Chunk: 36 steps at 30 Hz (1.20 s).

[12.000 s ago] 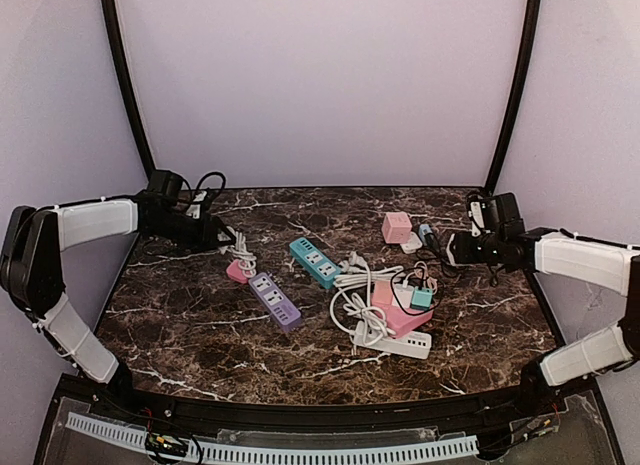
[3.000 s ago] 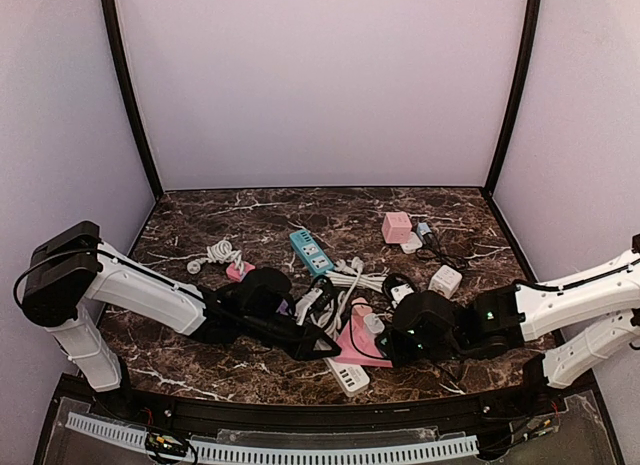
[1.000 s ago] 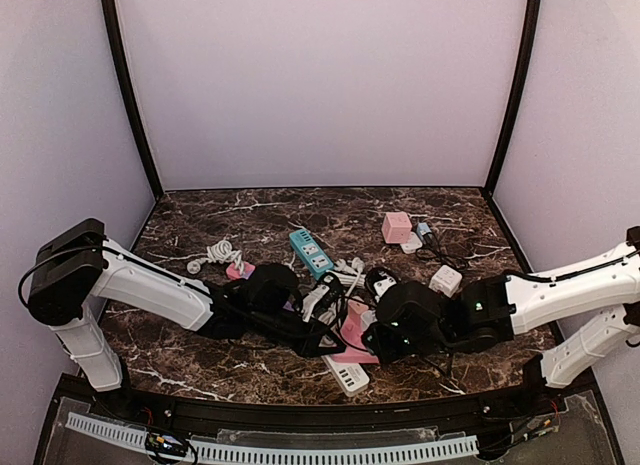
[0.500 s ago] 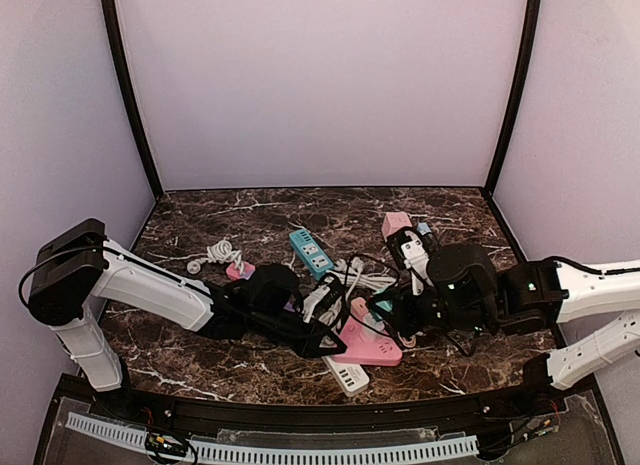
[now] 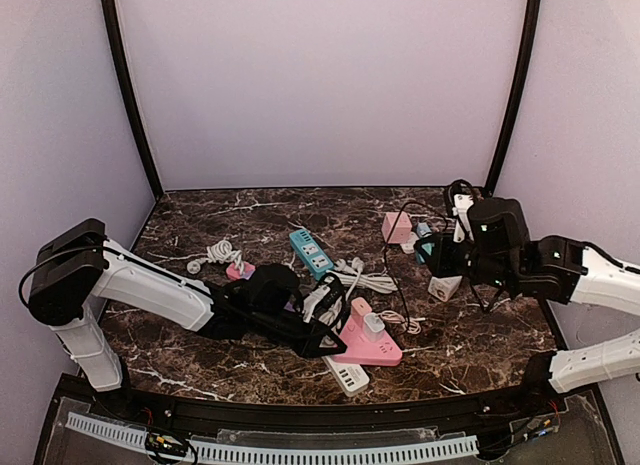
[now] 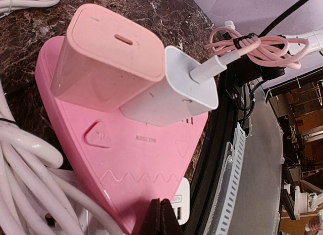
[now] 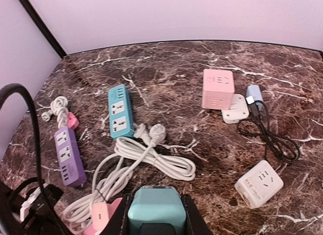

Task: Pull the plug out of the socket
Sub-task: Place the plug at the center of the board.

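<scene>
The pink heart-shaped socket lies near the table's front edge. A pink adapter and a white adapter with a pink cable still stand in it. My left gripper is shut, its tips pressed on the socket's near edge. The teal plug is off the socket. It hangs above the table at the right, with my right gripper shut on it. A black cable trails from the plug down to the table beside the socket.
A teal power strip, a white coiled cord and a purple strip lie mid-table. A pink cube socket sits behind the right gripper, to its left, and a white cube socket sits under the right arm. A white strip pokes out below the pink socket.
My right gripper has carried the teal plug up and to the back right, away from the pink socket, dragging the black cable. The left gripper has stayed pressed on the socket.
</scene>
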{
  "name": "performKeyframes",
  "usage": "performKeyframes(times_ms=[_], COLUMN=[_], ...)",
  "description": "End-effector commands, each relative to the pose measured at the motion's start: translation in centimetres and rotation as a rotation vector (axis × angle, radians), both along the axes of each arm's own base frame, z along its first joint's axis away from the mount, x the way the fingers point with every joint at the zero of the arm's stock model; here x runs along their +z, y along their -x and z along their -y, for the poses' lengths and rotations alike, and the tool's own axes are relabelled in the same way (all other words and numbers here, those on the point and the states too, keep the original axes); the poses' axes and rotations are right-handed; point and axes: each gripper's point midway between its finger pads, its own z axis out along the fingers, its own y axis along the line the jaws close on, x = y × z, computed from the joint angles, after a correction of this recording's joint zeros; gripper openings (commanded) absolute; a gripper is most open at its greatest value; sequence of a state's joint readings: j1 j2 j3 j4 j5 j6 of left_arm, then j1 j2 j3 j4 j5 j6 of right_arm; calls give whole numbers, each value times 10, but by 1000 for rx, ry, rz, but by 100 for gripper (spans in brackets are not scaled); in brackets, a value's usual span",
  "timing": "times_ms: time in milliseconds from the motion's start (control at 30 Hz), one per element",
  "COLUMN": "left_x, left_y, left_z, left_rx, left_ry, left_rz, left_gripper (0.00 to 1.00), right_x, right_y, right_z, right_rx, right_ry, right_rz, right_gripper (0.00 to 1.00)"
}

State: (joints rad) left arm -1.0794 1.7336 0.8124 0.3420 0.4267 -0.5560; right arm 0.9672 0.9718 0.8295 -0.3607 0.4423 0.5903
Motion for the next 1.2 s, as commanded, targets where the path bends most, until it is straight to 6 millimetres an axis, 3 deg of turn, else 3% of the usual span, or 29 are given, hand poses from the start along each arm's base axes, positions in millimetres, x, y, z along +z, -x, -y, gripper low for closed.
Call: performKeyframes(times_ms=[0,133,433,600,833,1167], left_x=[-109,-111,-111,-111,-110,-110], left_y=[31,32,33,33,33,33], left_z=[-90,-93,-95,-95,-95,-96], left_rx=[40,38,36,38,40,39], left_ry=[-478,-497,-507,-503,-498,-500], left_rz=[-152,-158,-160,-159,-158,-153], left_gripper=[1,1,1,1,1,1], right_x=[-29,-59,-115,-134,-148,-157], right_y=[-19,-37,-71,-89,-98,-102], right_z=[21,28,8,11,15,20], right_rx=[-72,-91,37,26,22,8], right_ry=[83,100,49,55,47,64], right_rz=[-43,-106,-248,-301,-335,-355], right_gripper=[0,0,0,0,23,40])
